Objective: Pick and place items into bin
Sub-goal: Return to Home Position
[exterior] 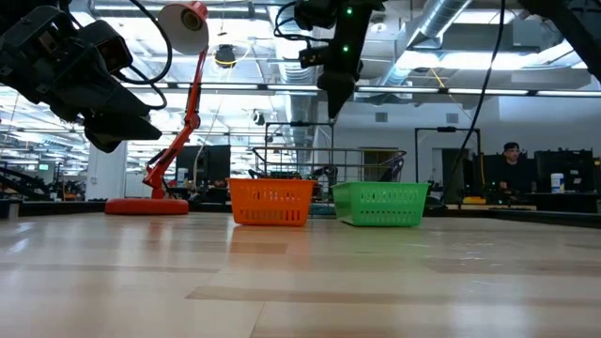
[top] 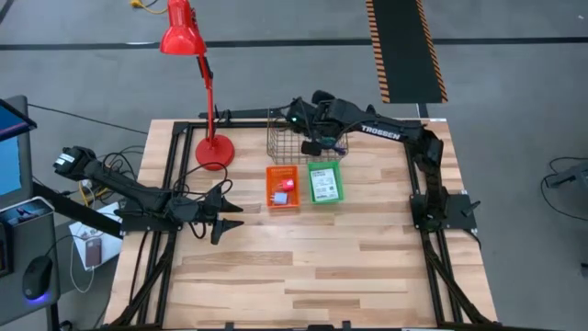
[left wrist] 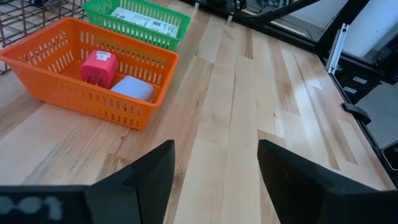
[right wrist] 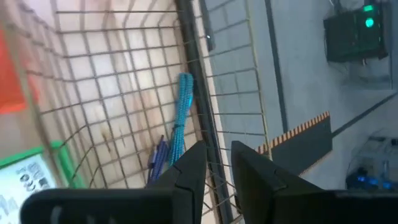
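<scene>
A wire bin [top: 306,138] stands at the table's far middle. In the right wrist view a teal pen [right wrist: 182,118] and a purple pen [right wrist: 158,159] lie on its floor. My right gripper [right wrist: 217,149] hovers above this bin, pointing down, empty, its fingers a narrow gap apart. In front of the bin sit an orange basket [top: 284,199] holding a red-pink piece [left wrist: 98,67] and a pale blue item [left wrist: 133,88], and a green basket [top: 325,195] holding a white labelled card [left wrist: 144,20]. My left gripper [top: 234,216] is open and empty, raised left of the orange basket.
A red desk lamp stands with its base [top: 213,150] left of the wire bin, its arm leaning up over the table's far-left part. Black frame rails [top: 412,184] run along the table's sides. Bare wood [top: 322,267] fills the near half of the table.
</scene>
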